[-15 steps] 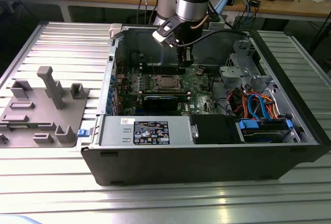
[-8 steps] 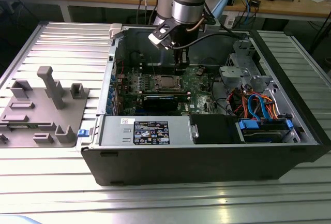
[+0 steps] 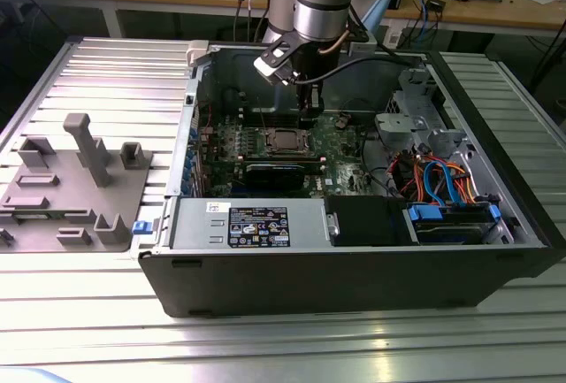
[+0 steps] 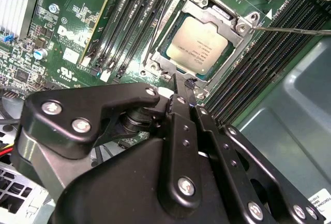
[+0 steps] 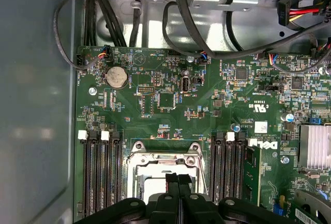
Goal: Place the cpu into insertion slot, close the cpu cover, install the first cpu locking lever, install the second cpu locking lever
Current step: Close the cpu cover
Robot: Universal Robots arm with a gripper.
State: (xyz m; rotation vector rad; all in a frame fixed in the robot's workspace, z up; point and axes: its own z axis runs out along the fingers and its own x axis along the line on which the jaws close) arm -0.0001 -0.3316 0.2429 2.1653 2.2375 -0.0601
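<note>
The cpu [image 4: 202,45] lies flat in the insertion slot [image 4: 166,39], its silver-grey face up. The cpu cover [image 4: 230,53] is down around it, and the chip shows through the cover's window. A thin locking lever rod [image 4: 289,29] runs from the socket's corner out over the memory slots. My gripper [image 4: 186,85] hangs just above the socket's edge, fingers shut together on nothing. It appears over the socket [image 5: 135,168] in the first wrist view as the gripper [image 5: 178,178]. In the exterior view the gripper [image 3: 309,113] hangs inside the case, just off the cpu [image 3: 285,141].
The green motherboard [image 5: 170,105] lies in an open black computer case [image 3: 354,277]. Black memory slots [image 5: 101,177] flank the socket. Cables [image 5: 191,27] hang by the case wall and a drive bay [image 3: 451,215] with orange and blue cables sits at the exterior view's right. A grey fixture plate [image 3: 71,180] lies outside the case.
</note>
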